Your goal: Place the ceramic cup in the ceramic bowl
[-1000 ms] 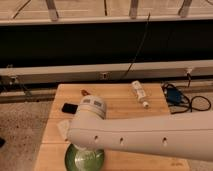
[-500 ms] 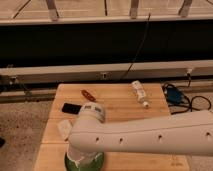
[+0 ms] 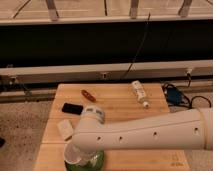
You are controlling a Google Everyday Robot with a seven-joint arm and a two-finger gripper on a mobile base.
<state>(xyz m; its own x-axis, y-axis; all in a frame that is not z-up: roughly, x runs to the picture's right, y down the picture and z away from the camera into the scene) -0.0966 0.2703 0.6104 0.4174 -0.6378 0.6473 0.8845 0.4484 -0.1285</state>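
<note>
The ceramic cup (image 3: 74, 154), small, white and glossy, hangs at the end of my arm over the left side of the ceramic bowl (image 3: 97, 161). Only part of the bowl's green rim shows, at the table's front edge under my wrist. My gripper (image 3: 79, 151) is at the front left of the table, directly above the bowl, and is opening to let go of the cup. The wrist hides its fingers. The thick white arm reaches in from the right across the front of the table.
On the wooden table (image 3: 115, 107) lie a flat white block (image 3: 65, 129), a black phone (image 3: 72, 108), a small reddish item (image 3: 88, 95) and a slim white bottle (image 3: 139, 93). A blue object with cables (image 3: 172, 94) sits off the right edge. A dark wall runs behind.
My arm has swung lower over the bowl. The cup still shows at the wrist's end.
</note>
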